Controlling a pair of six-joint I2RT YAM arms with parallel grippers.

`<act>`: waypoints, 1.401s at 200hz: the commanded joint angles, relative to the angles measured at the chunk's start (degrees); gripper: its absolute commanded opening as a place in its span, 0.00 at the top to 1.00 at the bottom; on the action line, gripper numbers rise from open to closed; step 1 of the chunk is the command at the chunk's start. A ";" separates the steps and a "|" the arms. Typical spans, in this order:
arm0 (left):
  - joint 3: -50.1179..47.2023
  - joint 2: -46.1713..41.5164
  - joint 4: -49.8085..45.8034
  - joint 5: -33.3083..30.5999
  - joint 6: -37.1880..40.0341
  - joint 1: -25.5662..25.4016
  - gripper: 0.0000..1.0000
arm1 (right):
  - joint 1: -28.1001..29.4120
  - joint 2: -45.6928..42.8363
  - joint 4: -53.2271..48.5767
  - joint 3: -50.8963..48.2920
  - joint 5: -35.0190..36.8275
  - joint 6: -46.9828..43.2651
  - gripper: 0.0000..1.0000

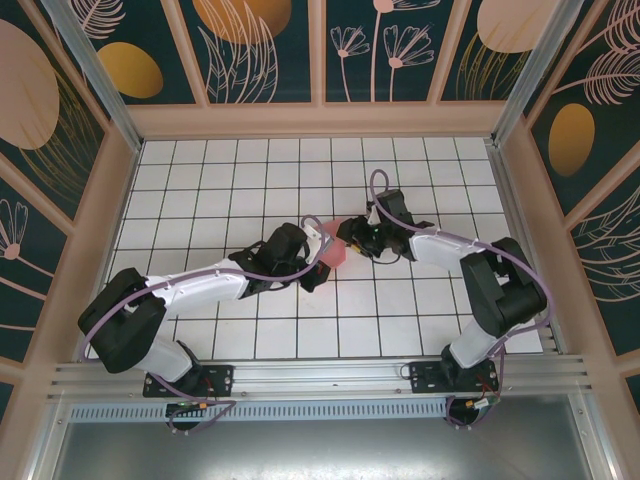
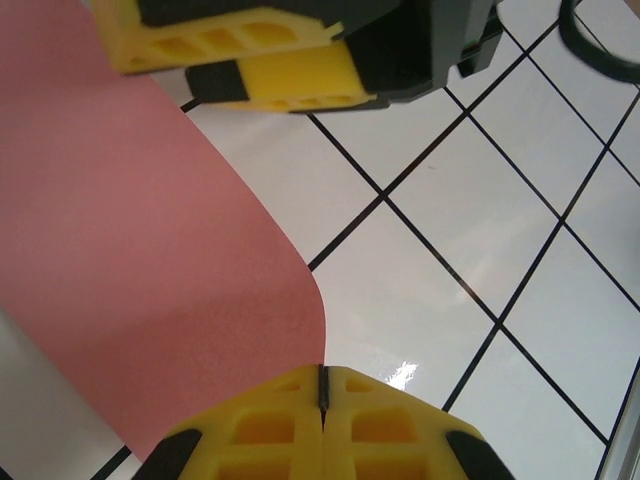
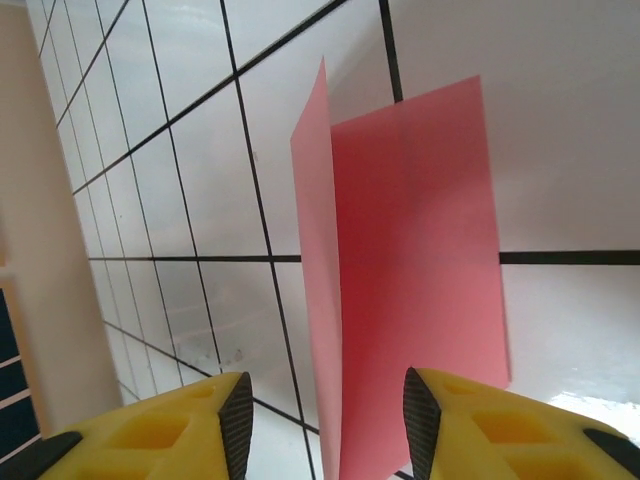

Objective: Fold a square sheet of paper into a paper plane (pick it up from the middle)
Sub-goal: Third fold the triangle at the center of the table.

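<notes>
Yellow fingers of your left gripper (image 2: 322,392) sit closest to the lens in the left wrist view. They are pressed together with only a thin seam between them. The curved lower edge of the sheet of paper (image 2: 130,230) runs right into that seam, so the left hand is pinching the sheet. From there the salmon-pink paper bows up and away to the left, and its free edge sweeps in a smooth arc above the white tiled table (image 2: 470,230). At the top of that view your right gripper's yellow fingers hang just beyond the paper's far edge. In the right wrist view your right gripper (image 3: 325,425) is spread, with a wide gap between its two dark pads. The sheet stands in that gap as two panels of a bend, the narrow near one's free edge overlapping the wider one behind. The wider panel's lower corner slips behind the right-hand finger, and you cannot tell whether it touches the pad. From above, both grippers meet nose to nose near the middle of the table, with the paper between them. Bare tiles lie open toward the far wall (image 1: 320,120) and out to either side, and the side walls (image 1: 112,200) stand well apart from both grippers.
</notes>
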 commanded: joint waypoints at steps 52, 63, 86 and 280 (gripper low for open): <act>1.16 -1.40 -1.45 -0.49 0.88 0.06 0.82 | 1.56 4.30 7.06 0.50 -4.89 6.99 0.79; 1.21 -1.97 -1.81 -1.49 0.65 0.06 0.74 | 1.49 4.15 7.68 0.25 -4.97 7.47 0.86; 2.31 -3.30 -5.11 -7.03 2.56 -1.71 0.54 | 1.50 4.31 7.71 0.47 -5.02 7.65 0.91; 6.56 6.69 -5.41 -39.83 9.28 -18.59 0.63 | 1.12 4.22 4.66 1.02 -4.80 6.09 0.93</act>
